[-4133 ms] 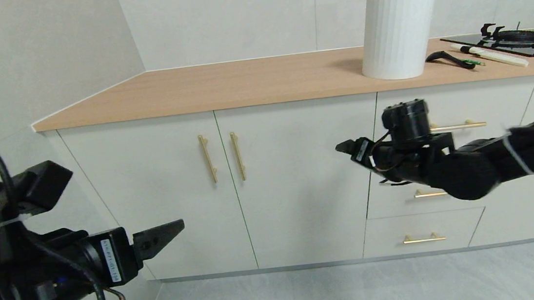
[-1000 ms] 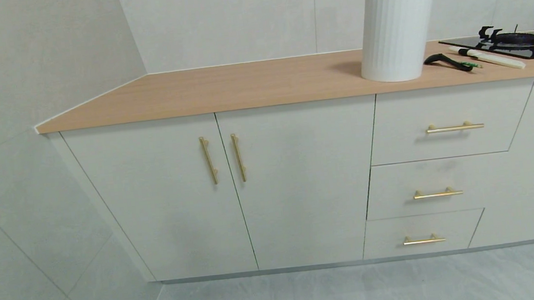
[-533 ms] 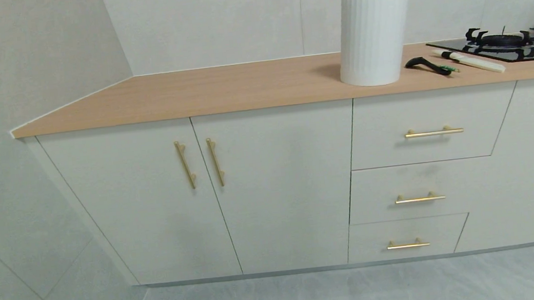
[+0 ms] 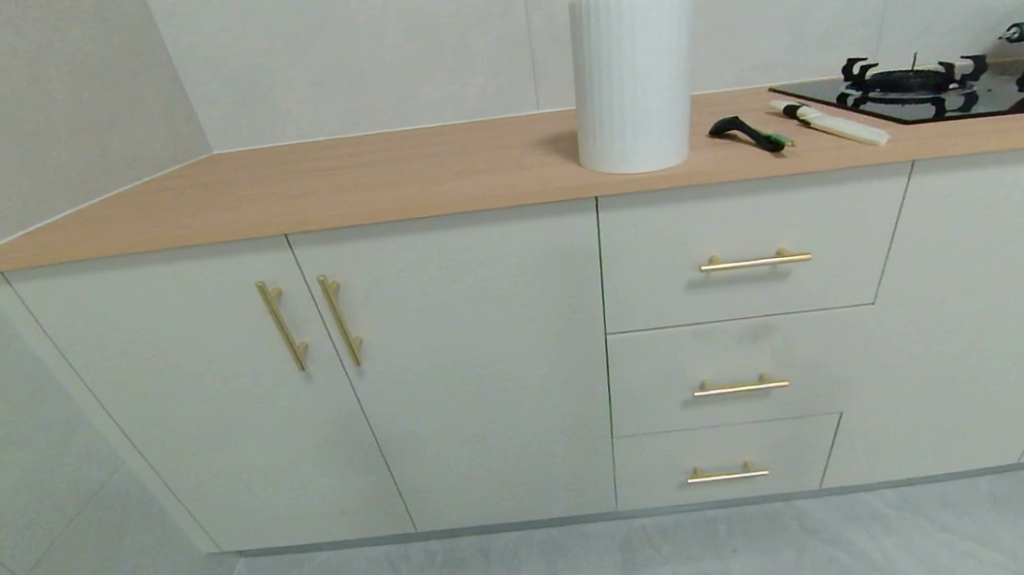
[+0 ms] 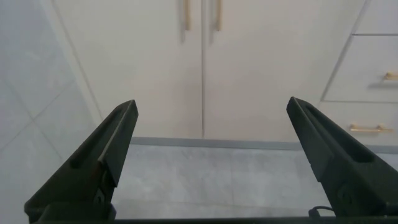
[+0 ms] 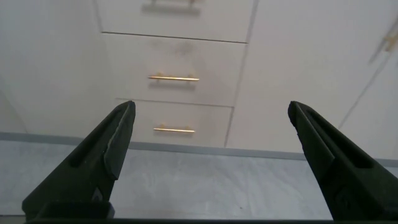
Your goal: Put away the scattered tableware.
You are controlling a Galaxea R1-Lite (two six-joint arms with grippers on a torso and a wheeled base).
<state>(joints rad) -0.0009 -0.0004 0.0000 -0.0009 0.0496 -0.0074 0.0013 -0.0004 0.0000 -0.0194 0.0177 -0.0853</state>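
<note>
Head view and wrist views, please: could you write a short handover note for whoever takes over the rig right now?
Left gripper: open, empty, low before the cabinet doors.
Right gripper: open, empty, low before the drawers.
Things: black-handled utensil and cream-coloured utensil lie on the countertop, between the white ribbed container and the hob.
Done: nothing put away; drawers shut.
Left: pick up both utensils and stow them, probably in the container or a drawer.

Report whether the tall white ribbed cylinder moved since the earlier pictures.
No. The tall white ribbed cylinder still stands above the pale top drawer's left edge; the whole view shifted.
</note>
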